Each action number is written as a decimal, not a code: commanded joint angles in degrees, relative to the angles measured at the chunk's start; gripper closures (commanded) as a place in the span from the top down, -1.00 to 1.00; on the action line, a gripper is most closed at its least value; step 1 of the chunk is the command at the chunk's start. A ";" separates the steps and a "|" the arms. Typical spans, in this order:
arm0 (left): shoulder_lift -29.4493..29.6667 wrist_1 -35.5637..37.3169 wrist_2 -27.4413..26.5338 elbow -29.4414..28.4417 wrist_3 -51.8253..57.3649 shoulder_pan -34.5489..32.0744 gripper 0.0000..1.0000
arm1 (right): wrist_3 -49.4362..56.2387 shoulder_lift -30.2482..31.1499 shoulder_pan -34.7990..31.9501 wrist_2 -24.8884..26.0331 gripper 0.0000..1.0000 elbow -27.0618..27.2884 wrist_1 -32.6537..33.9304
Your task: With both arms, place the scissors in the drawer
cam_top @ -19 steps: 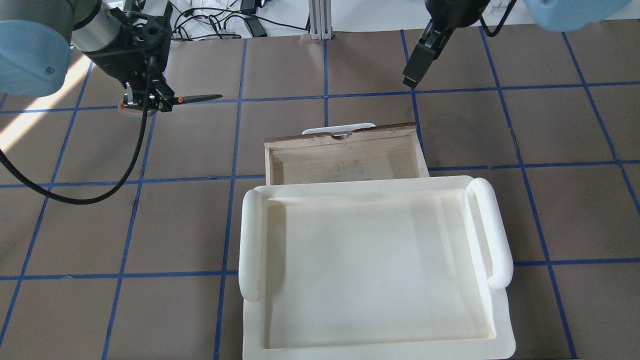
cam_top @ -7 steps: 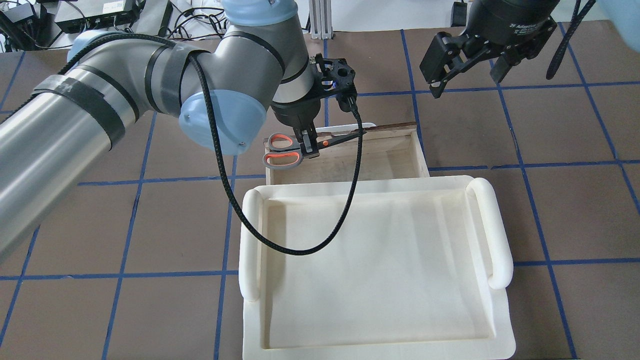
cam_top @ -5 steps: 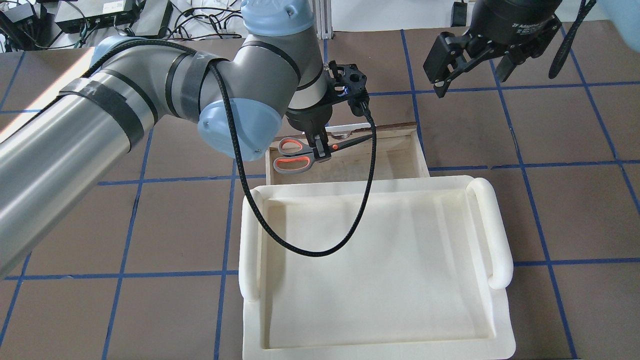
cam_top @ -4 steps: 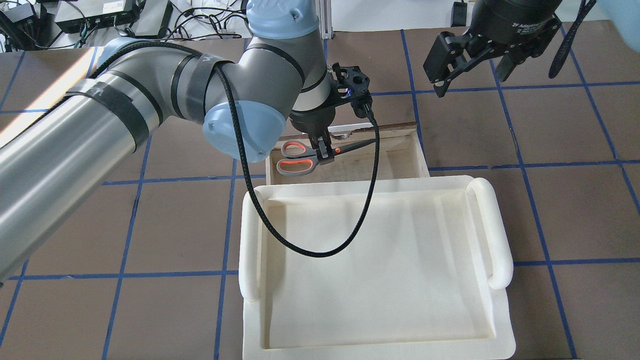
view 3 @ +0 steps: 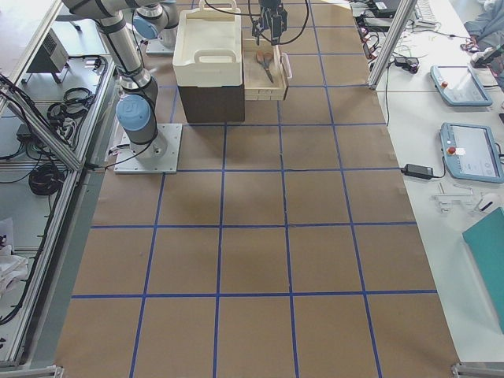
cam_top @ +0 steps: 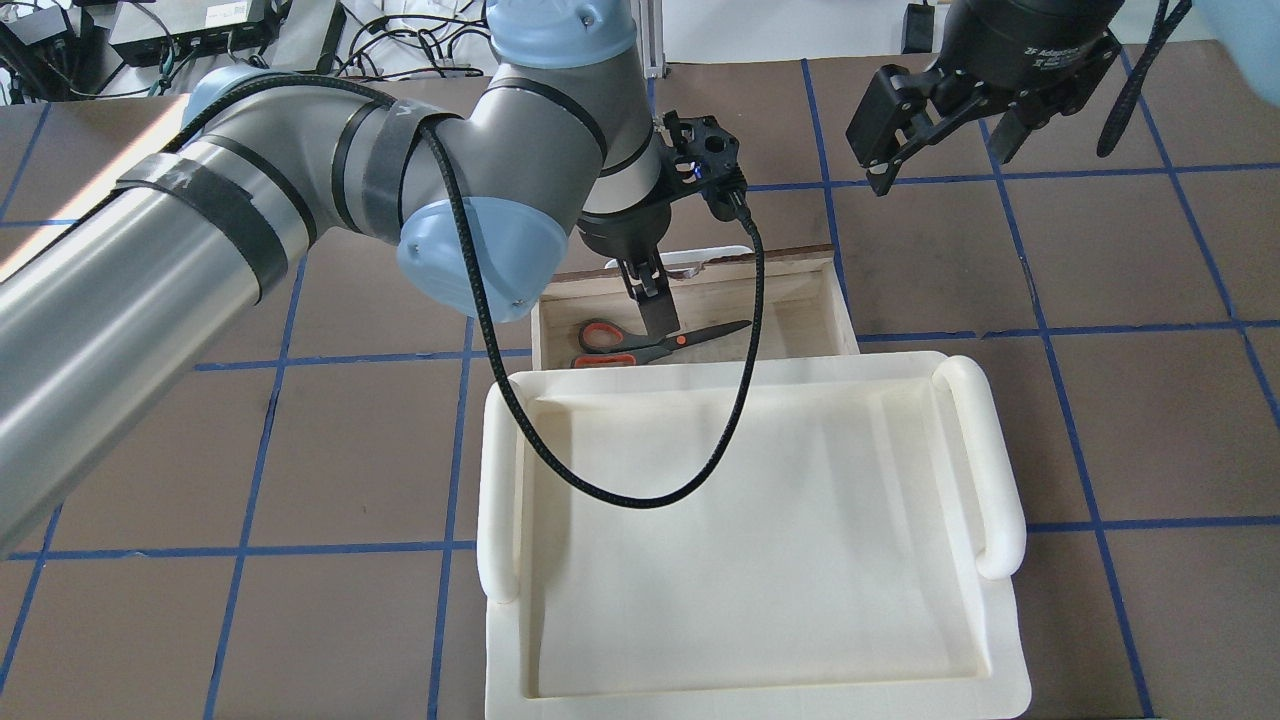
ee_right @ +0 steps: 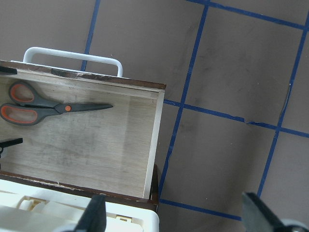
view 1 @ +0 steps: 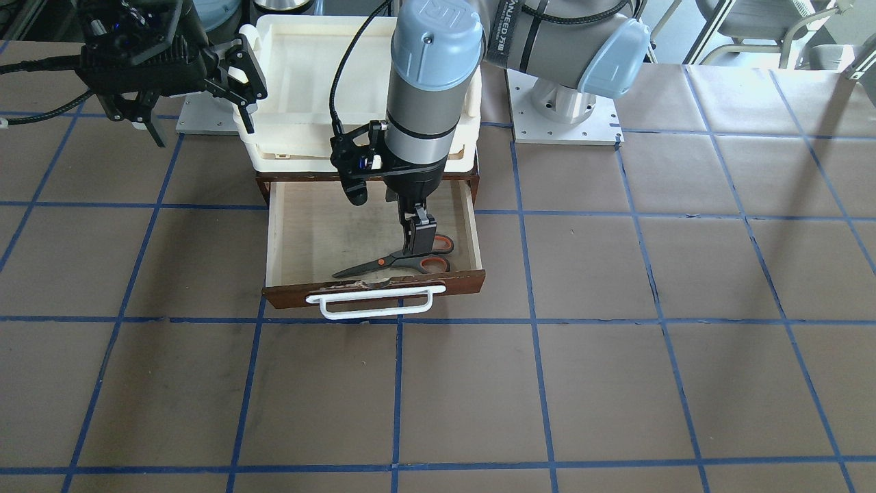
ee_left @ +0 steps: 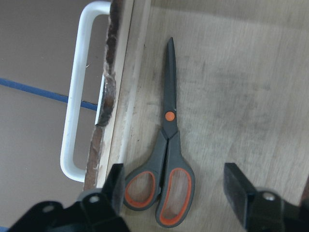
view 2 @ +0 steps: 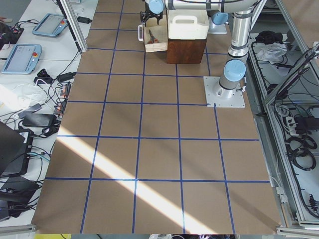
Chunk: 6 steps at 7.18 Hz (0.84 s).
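Observation:
The scissors (cam_top: 650, 345) lie flat on the pale floor of the pulled-out drawer (cam_top: 838, 300), blades toward the view's right. They also show in the front view (view 1: 404, 260), the left wrist view (ee_left: 166, 159) and the right wrist view (ee_right: 48, 108). My left gripper (cam_top: 655, 310) hangs open just above their handles, touching nothing; in its wrist view (ee_left: 176, 188) the fingers stand wide apart on either side. My right gripper (cam_top: 935, 150) is open and empty, up beyond the drawer's right corner. The drawer's white bar handle (view 1: 376, 308) faces away from me.
A cream-white tray (cam_top: 1000, 470) sits on the dark cabinet behind the drawer. The left arm's black cable (cam_top: 650, 495) loops over the tray. Brown table with blue grid tape all around.
My left gripper lowered into the drawer and opened. The scissors it held now lie on the drawer floor. The right gripper has moved a little up and sideways.

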<state>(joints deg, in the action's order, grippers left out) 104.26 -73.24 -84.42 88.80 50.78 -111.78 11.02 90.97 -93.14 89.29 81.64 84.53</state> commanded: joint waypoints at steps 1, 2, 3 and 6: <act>-1.16 -0.14 0.13 -0.64 -1.37 3.04 1.00 | -0.03 0.00 -0.02 -0.17 1.00 0.10 0.02; -2.04 -0.23 0.31 -0.90 -1.56 5.24 1.00 | -0.12 0.00 -0.02 -0.17 1.00 0.10 -0.07; -3.27 -0.41 0.22 -1.25 -2.86 7.87 1.00 | -0.21 0.00 -0.02 -0.17 1.00 0.10 -0.07; -6.52 -0.67 0.22 -1.35 -12.23 16.05 1.00 | -0.12 0.00 -0.02 -0.26 1.00 0.10 0.28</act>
<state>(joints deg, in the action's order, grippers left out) 99.25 -73.81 -84.20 87.49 43.25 -99.09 10.83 90.97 -93.16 89.10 81.74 84.54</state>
